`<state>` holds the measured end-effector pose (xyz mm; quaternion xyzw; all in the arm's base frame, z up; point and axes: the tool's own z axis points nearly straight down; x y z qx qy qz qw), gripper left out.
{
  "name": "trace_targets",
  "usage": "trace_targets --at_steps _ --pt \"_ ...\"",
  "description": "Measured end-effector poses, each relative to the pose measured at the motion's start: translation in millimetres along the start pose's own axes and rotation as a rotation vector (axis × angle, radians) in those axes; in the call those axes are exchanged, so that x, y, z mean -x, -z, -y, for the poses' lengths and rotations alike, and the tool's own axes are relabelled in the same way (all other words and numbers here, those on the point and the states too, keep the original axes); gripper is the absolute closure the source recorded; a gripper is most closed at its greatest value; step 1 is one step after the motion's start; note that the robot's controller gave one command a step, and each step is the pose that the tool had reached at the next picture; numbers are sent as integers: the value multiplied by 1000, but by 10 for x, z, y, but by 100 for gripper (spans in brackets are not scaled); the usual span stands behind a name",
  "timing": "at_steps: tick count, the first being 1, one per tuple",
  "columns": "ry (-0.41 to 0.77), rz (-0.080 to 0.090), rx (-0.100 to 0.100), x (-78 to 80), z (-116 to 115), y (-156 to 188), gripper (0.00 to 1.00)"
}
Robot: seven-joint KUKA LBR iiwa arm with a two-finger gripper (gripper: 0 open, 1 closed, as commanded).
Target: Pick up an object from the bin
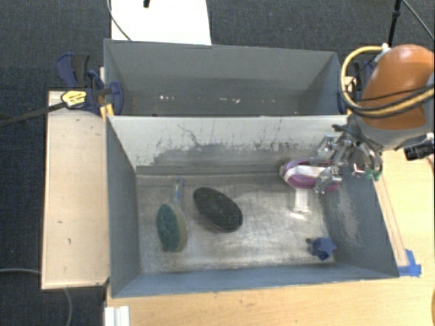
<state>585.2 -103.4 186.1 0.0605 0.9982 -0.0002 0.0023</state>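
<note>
The purple thing [299, 174], a rounded purple-and-white piece, sticks out to the left of the fingers [327, 176], which are pinched on its right end. It sits in the far right corner of the bin [124, 209], close under the scuffed back wall [224, 138], and from here it looks raised off the floor, though I can't be sure of that.

Just below the fingers a small white piece [300, 204] lies on the floor, reaching right up to the underside of the purple thing. Further down from the fingers, close to the front edge, there is a crumpled blue scrap [321, 248], where the sloping right wall [355, 216] meets the floor. That wall runs right beside the fingers, so there is little room on that side, and the back wall crowds them from above.

To the left of the fingers the floor is open for a good stretch. Well off to the left lies a black brush [218, 209], oval and tilted. Beyond it a green oval [170, 227] stands on its long axis near the left wall, with a small clear bit [178, 187] just above it. The two ovals lie close but don't touch.

The arm [397, 90], under its orange cover, hangs over the bin's right rim.
</note>
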Motion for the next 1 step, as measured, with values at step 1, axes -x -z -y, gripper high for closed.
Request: trace_targets --at_steps 1 --pt "1 1 0 9 0 124 100"
